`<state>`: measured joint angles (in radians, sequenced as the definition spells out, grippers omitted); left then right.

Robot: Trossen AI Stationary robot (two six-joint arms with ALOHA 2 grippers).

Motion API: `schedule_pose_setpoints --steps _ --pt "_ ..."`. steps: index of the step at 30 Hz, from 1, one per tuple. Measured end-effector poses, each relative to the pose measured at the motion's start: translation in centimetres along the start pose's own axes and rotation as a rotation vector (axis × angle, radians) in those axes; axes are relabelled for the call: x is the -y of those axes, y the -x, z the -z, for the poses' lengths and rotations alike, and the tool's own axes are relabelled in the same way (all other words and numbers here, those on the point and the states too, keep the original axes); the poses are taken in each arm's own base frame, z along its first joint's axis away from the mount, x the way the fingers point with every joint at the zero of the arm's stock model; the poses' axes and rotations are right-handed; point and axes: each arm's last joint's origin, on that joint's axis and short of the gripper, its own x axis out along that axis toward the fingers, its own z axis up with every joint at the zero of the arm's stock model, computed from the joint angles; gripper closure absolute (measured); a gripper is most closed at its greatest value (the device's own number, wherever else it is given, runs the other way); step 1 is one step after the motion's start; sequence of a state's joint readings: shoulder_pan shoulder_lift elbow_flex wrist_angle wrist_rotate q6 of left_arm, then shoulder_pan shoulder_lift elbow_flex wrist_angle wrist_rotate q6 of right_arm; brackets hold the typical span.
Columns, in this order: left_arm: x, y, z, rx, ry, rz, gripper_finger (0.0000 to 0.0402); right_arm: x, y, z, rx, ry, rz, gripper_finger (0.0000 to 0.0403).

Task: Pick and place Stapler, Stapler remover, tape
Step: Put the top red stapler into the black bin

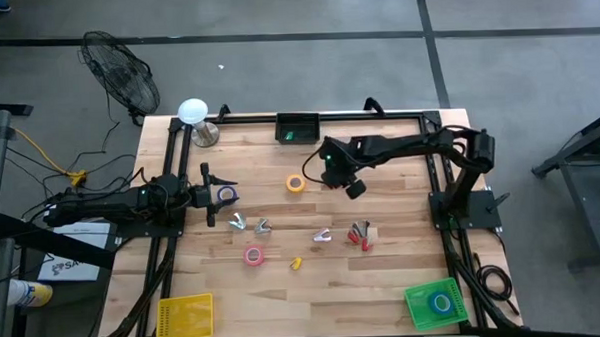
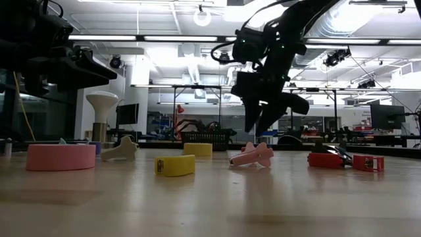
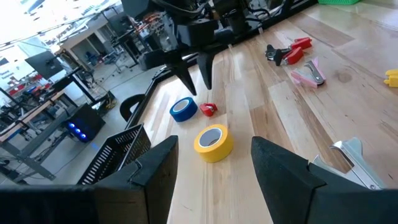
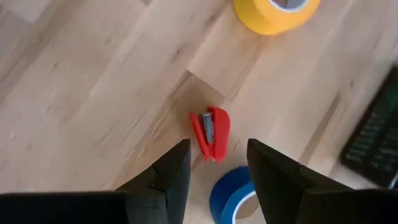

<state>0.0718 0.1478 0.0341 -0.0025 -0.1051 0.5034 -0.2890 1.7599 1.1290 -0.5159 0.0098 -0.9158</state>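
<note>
My right gripper (image 4: 217,169) hangs open over the table's far middle, fingers pointing steeply down. Below it lie a small red stapler (image 4: 210,134) and a blue tape roll (image 4: 231,198); it touches neither. A yellow tape roll (image 1: 296,184) lies flat to their left. Pink tape (image 1: 253,255), a yellow stapler (image 1: 295,263), a pink stapler (image 1: 323,236), red staplers (image 1: 359,233) and two silver stapler removers (image 1: 237,223) lie mid-table. My left gripper (image 1: 213,195) waits open at the left edge, beside a purplish-blue tape roll (image 1: 227,194).
A green basket (image 1: 421,306) holding a blue tape roll stands at the near right corner and a yellow basket (image 1: 185,318) at the near left. A black basket (image 1: 297,127) and a white lamp-like stand (image 1: 194,116) are at the far edge.
</note>
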Motion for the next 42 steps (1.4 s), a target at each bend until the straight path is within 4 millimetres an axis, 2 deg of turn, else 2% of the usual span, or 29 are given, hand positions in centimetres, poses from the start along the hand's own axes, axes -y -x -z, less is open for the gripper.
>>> schedule_pose_setpoints --steps 7,20,28,42 --pt "0.0 0.0 0.0 0.000 0.000 0.000 0.0204 0.4 -1.4 0.5 0.001 0.011 -0.014 0.0254" --pt "0.0 0.0 0.0 0.000 0.000 -0.001 0.0204 0.7 -1.7 1.1 -0.009 -0.004 -0.017 0.0254" --pt "0.0 0.0 0.0 -0.001 0.000 -0.001 0.0204 0.8 -3.3 1.4 -0.007 -0.013 -0.042 0.0253" --pt "0.0 0.0 0.0 -0.002 0.000 -0.003 0.0204 0.8 -3.6 1.8 -0.021 -0.024 -0.064 0.0254"
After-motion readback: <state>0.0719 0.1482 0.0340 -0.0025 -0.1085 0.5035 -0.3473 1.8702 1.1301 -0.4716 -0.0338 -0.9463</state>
